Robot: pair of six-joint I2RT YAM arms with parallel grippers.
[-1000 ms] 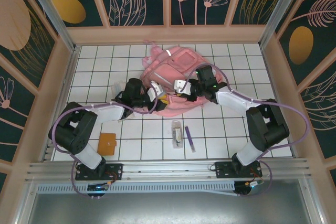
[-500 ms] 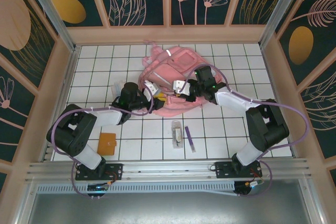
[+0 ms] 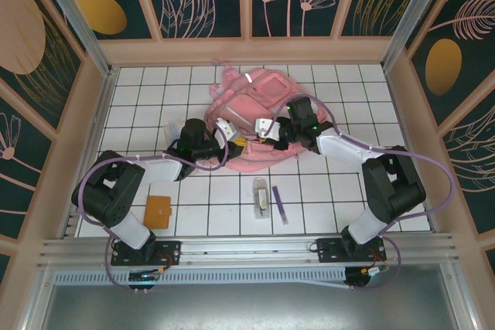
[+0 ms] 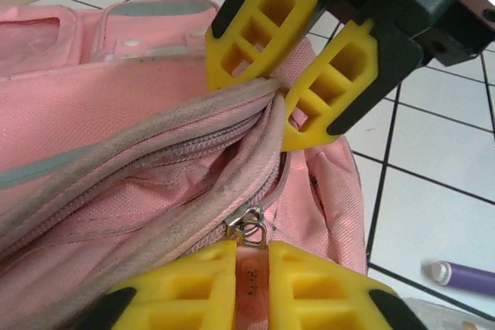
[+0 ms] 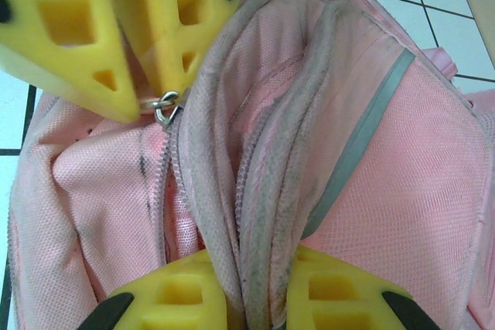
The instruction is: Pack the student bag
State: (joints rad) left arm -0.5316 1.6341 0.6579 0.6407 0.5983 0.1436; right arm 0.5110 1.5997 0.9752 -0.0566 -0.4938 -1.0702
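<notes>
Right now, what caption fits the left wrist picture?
The left gripper pinches the zipper pull of the pink student bag while the right gripper clamps its rim.

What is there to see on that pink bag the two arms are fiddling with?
The pink backpack is soft woven fabric, slumped on the far middle of the white tiled table. It has pockets, straps, a white reflective strip and grubby grey piping along its zip. The left arm's fingers are shut on the zip pull. The right arm's fingers pinch the fabric fold beside the zip.
</notes>
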